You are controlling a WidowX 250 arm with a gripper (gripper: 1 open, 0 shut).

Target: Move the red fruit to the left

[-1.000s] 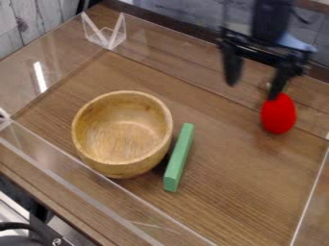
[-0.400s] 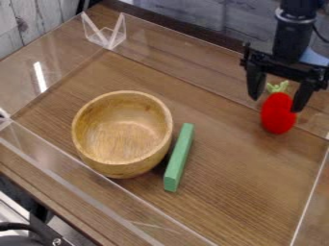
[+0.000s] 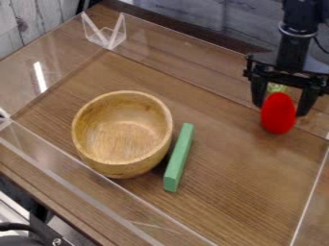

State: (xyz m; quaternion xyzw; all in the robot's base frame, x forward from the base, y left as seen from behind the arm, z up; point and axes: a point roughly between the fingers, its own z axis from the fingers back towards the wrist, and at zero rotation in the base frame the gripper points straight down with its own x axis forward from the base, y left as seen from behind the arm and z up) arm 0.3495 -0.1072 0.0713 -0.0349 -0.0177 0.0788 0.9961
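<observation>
The red fruit (image 3: 278,112) is a small strawberry shape with a green top, standing on the wooden table at the right. My gripper (image 3: 282,96) hangs straight over it, open, with one dark finger (image 3: 256,95) to its left and the other to its right. The fingertips reach down to about the level of the fruit's leafy top, straddling it. Whether the fingers touch the fruit cannot be made out.
A round wooden bowl (image 3: 121,132) sits left of centre, with a flat green bar (image 3: 179,157) lying just to its right. Clear acrylic walls (image 3: 103,30) ring the table, one running close along the right side near the fruit.
The gripper has travelled right and down, from a spot up and left of the fruit to directly over it, jaws staying open. The fruit, bowl and bar have not moved.
</observation>
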